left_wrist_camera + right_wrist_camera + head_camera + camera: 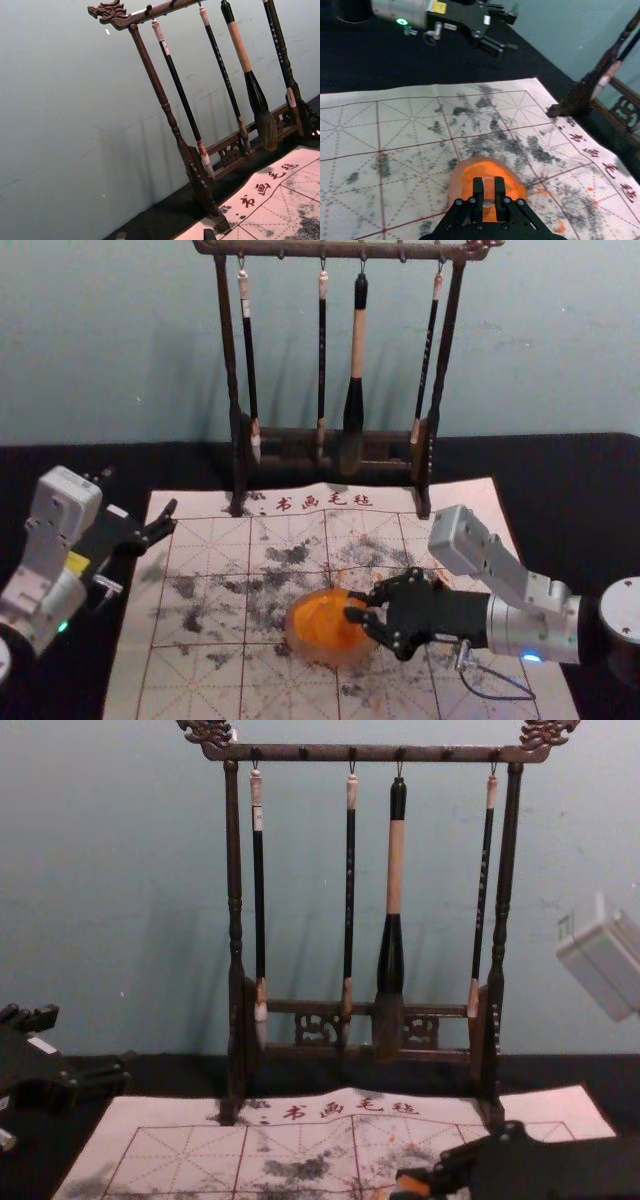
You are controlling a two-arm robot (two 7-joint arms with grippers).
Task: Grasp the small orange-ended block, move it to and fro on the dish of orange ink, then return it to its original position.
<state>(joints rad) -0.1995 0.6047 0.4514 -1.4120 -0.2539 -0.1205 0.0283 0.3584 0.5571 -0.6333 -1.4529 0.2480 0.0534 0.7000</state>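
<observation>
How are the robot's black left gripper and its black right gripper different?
The left gripper is open and empty, but the right gripper is shut on the small orange-ended block. The left gripper is off to the side, while the right gripper is at the round dish of orange ink. Both are black with two fingers.

Between its fingers (501, 200), the right gripper (352, 605) pinches the small block (489, 189) — its orange end level with their tips — over the ink (492, 169) in the dish (455, 186), whose pale rim shows beyond them. Past the dish, the fingers face the stained, gridded mat (355, 117), and well beyond their tips are the open left gripper (140, 492) and the foot of the dark brush rack (577, 97).
</observation>
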